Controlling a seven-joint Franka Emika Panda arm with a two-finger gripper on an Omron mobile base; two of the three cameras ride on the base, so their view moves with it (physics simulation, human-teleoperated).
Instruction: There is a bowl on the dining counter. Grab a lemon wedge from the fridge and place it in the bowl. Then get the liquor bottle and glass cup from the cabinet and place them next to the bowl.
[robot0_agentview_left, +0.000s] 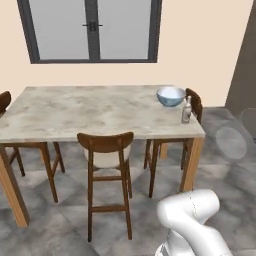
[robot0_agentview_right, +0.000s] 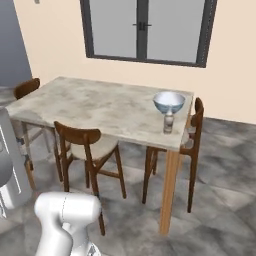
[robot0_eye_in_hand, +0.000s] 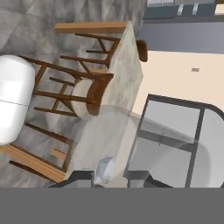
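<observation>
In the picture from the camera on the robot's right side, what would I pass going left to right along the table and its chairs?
Far chair at the table's left end → near chair with a pale seat → bowl with the liquor bottle just in front → chair at the right end.

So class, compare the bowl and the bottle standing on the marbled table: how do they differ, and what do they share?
The bowl is wide, round, open-topped and pale blue-white; the liquor bottle is slim, upright, narrow-necked and greyish-brown with a pale label. The bowl sits nearer the wall, the bottle nearer the table's front edge. Both stand close together at the same corner of the dining counter.
</observation>
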